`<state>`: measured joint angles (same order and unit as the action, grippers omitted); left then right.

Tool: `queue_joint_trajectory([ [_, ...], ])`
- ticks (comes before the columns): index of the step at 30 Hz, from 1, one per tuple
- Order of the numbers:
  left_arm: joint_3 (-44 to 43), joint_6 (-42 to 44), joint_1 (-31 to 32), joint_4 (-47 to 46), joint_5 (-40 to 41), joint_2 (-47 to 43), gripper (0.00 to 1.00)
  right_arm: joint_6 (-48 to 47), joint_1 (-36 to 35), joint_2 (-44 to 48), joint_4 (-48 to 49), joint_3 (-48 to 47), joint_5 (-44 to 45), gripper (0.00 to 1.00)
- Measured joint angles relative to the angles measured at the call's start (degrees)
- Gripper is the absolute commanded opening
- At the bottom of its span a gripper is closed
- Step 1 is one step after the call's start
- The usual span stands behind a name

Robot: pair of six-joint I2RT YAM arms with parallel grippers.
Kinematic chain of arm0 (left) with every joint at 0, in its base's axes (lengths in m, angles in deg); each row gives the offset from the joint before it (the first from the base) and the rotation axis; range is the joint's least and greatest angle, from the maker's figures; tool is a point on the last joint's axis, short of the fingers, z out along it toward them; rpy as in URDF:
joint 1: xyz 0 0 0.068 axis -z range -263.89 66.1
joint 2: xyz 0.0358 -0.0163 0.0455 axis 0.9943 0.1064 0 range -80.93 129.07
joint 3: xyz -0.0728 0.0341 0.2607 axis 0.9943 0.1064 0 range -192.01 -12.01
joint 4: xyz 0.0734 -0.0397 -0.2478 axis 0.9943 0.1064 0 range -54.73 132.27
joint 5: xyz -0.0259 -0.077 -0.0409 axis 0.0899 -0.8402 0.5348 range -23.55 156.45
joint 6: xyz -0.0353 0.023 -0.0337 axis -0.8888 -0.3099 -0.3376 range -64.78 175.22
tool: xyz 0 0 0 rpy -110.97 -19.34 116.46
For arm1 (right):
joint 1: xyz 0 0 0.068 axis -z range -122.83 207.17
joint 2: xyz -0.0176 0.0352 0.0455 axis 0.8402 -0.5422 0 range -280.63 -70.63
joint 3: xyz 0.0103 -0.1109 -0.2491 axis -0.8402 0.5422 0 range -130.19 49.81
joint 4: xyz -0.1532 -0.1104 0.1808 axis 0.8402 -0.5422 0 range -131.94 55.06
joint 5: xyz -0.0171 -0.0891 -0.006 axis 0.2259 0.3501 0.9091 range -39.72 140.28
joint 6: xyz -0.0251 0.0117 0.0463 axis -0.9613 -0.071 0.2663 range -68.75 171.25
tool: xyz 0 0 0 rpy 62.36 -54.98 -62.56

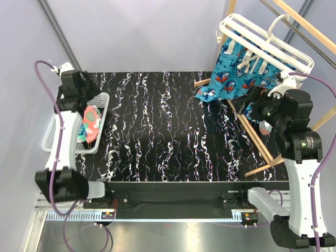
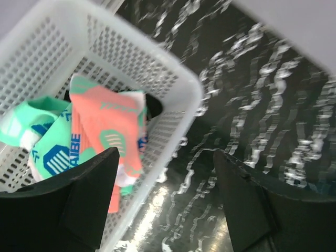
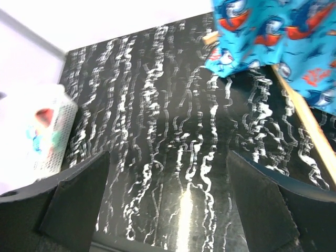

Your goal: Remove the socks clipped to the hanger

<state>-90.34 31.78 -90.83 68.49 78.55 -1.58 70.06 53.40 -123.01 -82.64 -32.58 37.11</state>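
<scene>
Shark socks (image 1: 231,79) were found clipped to the hanger (image 1: 233,23), far right. The right gripper (image 3: 165,157) and left gripper (image 2: 165,152) were spread wide, empty. Fabric was judged best pinched just under a clip and drawn downward.

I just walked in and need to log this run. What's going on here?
Two robot arms are taking socks off a white clip hanger. The left gripper hangs open over a white basket at the left side of the table. A salmon-pink sock and a mint-green sock already lie in the basket. The right gripper is open and empty near the hanger, where the blue shark-print socks are still clipped.
</scene>
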Motion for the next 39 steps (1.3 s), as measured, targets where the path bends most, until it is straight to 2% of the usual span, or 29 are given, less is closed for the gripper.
queue_joint_trajectory([
  [3,3.63,-1.66,1.25,-4.92,-4.17,-8.74,0.84,0.33,-0.09,-0.83,-1.31,-0.59,4.44,1.00],
  [8,13.42,-5.57,7.56,-11.43,-11.78,-20.17,0.82,1.84,-0.20,-2.93,-3.80,-0.96,15.15,1.00],
  [12,18.27,-7.56,13.20,-16.39,-17.92,-21.20,0.82,2.89,-0.20,-3.06,-5.77,-0.76,24.15,1.00],
  [18,23.76,-9.16,20.26,-18.95,-23.30,-21.44,0.82,3.45,-0.20,-2.58,-6.25,1.38,35.54,1.00],
  [22,24.11,-9.20,21.53,-20.63,-26.49,-21.66,0.82,2.25,-0.20,-5.09,-5.05,3.54,41.07,1.00],
  [29,24.17,-9.18,23.54,-22.34,-29.35,-22.25,0.82,-1.22,-0.20,-10.99,3.63,11.15,49.37,0.99],
  [33,24.17,-9.49,23.76,-22.64,-31.61,-22.08,0.82,-2.38,-0.09,-13.29,7.41,13.20,51.69,0.88],
  [39,24.17,-10.08,24.15,-23.80,-33.68,-22.03,0.82,-3.89,-0.02,-13.09,10.43,14.36,53.77,0.45],
])
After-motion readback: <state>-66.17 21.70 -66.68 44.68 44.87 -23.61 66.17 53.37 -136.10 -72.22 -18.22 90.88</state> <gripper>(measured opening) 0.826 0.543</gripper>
